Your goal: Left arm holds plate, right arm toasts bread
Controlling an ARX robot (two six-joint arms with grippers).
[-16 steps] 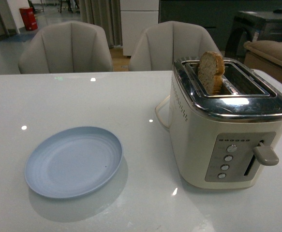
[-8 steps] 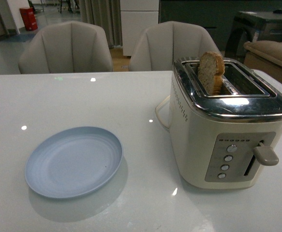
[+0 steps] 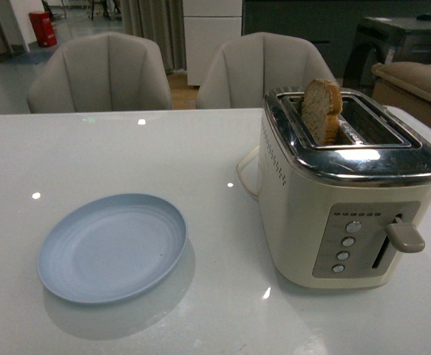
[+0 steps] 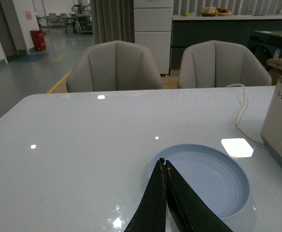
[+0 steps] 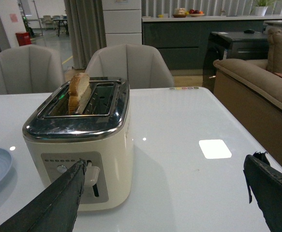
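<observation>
The pale blue plate (image 3: 113,247) lies empty on the white table, left of the cream toaster (image 3: 348,188). The bread slice (image 3: 322,109) stands upright in the toaster's left slot, sticking out of the top; it also shows in the right wrist view (image 5: 79,92). My left gripper (image 4: 164,163) is shut and empty, its dark tip just over the near rim of the plate (image 4: 213,179). My right gripper (image 5: 166,162) is wide open and empty, low over the table beside the toaster's (image 5: 82,140) control face. Neither gripper shows in the front view.
The toaster's lever (image 3: 405,237) sits on its front face next to round buttons. Its cord (image 4: 240,113) loops on the table behind the plate. Two grey chairs (image 3: 100,74) stand at the table's far edge. A sofa (image 5: 257,82) is to the right.
</observation>
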